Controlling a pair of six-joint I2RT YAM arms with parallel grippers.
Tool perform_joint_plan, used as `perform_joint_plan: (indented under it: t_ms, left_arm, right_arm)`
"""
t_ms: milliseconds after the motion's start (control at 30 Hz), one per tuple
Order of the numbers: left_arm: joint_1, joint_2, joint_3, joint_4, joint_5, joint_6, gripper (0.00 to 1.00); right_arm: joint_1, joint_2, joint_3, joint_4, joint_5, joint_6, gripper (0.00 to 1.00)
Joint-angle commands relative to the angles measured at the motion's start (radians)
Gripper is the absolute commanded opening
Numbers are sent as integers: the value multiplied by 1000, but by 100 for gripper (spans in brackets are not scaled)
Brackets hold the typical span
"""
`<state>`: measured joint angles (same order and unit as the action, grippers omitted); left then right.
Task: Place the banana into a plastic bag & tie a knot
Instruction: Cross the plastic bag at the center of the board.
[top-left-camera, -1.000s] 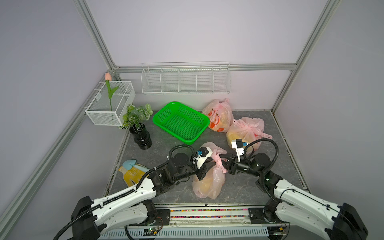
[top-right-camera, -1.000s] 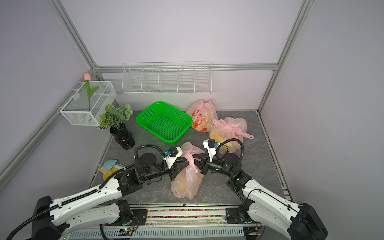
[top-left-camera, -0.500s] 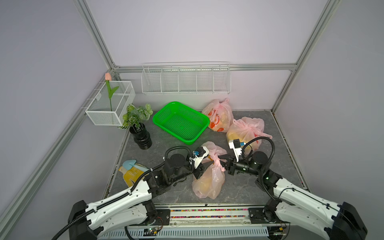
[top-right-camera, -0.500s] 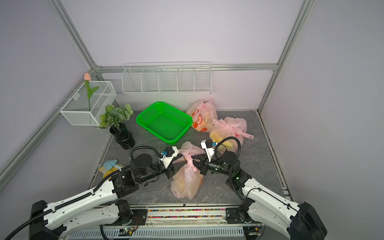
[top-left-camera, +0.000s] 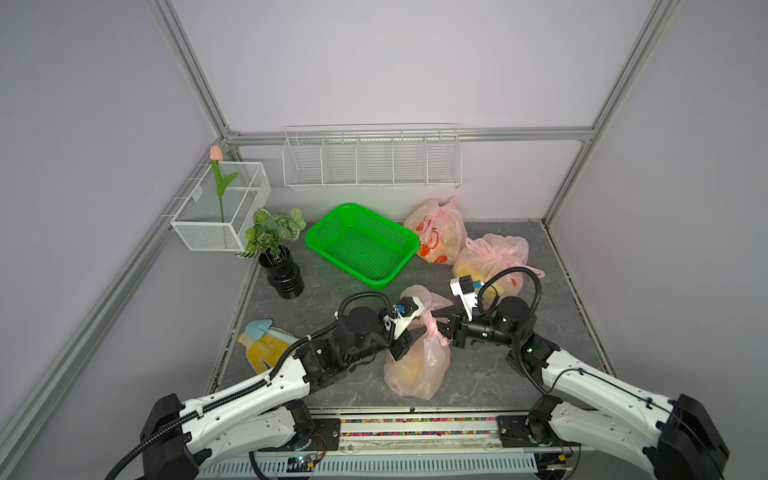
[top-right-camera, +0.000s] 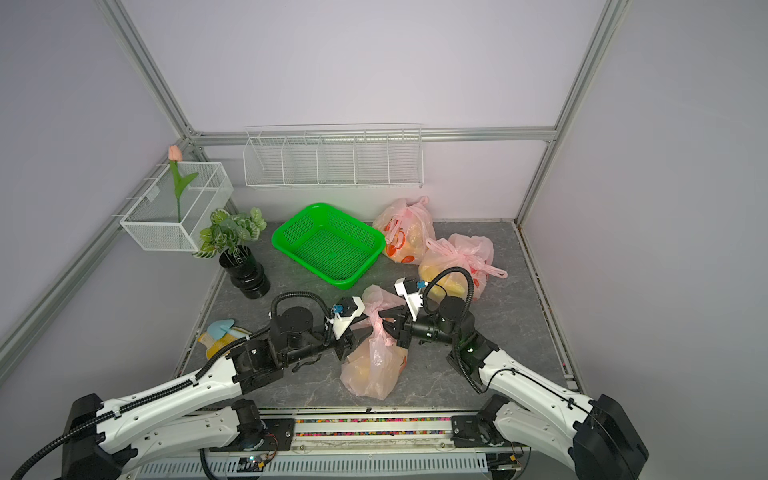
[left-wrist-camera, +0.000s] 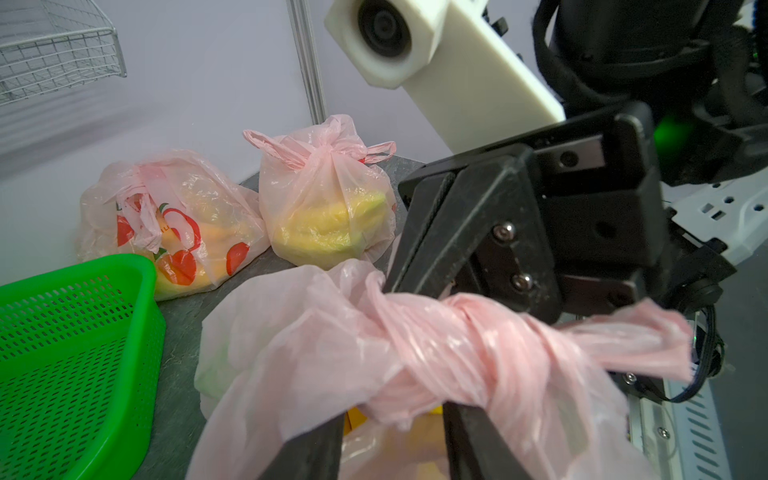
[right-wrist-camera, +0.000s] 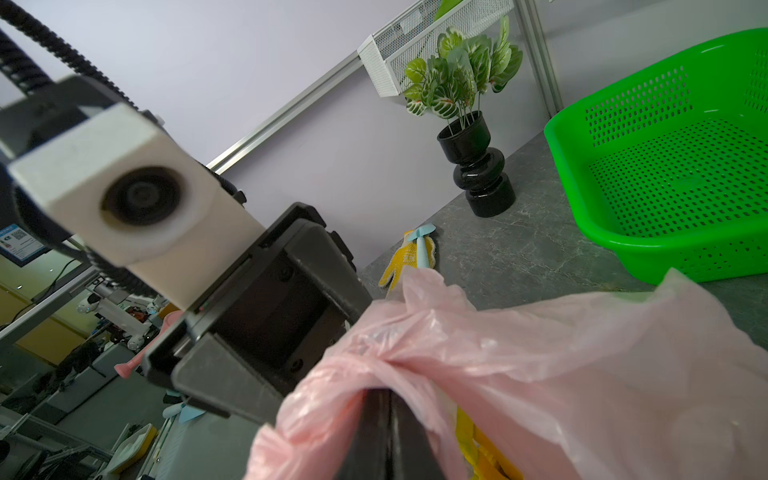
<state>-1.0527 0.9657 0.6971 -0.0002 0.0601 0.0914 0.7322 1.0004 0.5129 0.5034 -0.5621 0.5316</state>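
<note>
Two white-and-black robot arms, the left arm (top-left-camera: 249, 395) and the right arm (top-left-camera: 582, 374), stretch inward and low, wrists level, tips facing each other. The left pincer (top-left-camera: 409, 343) has its jaws apart. The right pincer (top-left-camera: 435, 322) is shut beneath the knotted neck of a pink plastic bag (top-left-camera: 419, 370).

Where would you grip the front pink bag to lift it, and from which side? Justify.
Take the knot at the top of the front bag, coming down from above with the jaws across the twist. It is a tight, narrow bundle above slack, bulging film, so it likely gives a firmer hold than the body.
</note>
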Motion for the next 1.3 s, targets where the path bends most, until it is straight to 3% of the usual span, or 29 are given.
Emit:
perform_joint_plan:
  t_ms: [0, 533, 700, 800, 1133, 1267]
  left_arm:
    - [-1, -41, 10, -24, -65, 32, 43]
    - [0, 48, 52, -31, 77, 62, 30]
    - [-1, 59, 62, -42, 81, 62, 16]
    - [-1, 57, 56, -41, 85, 61, 13]
    - [-1, 7, 17, -55, 89, 35, 42]
    - [0, -40, -17, -31, 66, 8, 44]
  right_arm:
    - [12, -22, 16, -55, -21, -46, 7]
    - [38, 41, 53, 10, -69, -17, 7]
    - [51, 79, 51, 56, -85, 5, 7]
    - [53, 64, 42, 71, -78, 14, 7]
    - [39, 17, 34, 135, -70, 55, 7]
    - [39, 37, 32, 170, -96, 75, 7]
